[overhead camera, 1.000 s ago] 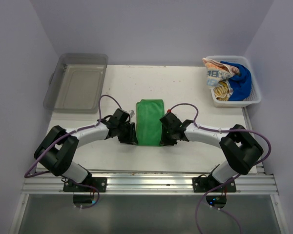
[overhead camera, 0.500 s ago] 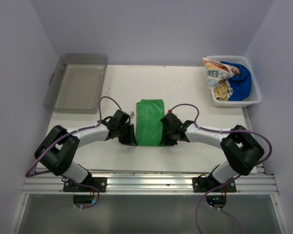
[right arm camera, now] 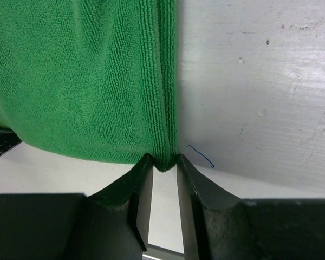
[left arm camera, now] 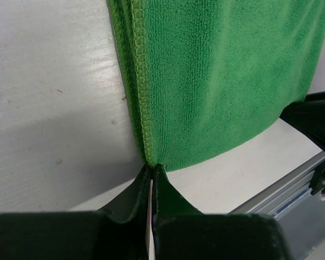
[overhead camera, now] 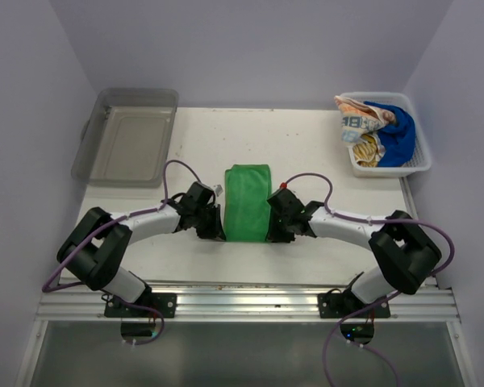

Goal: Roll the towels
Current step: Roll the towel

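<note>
Green towel (overhead camera: 248, 201) flat, folded; other towels (overhead camera: 381, 129) bunched

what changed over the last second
The left gripper closed at the green towel's near left corner; whether it pinches cloth is unclear. The right arm's elbow swung slightly outward, the right gripper open astride the near right corner. The towel, white basket and grey bin stayed put.

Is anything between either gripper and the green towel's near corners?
Nothing visible does. The left gripper is shut right at the near left corner of the folded plain green cloth towel; the right gripper straddles its near right corner, jaws apart.
</note>
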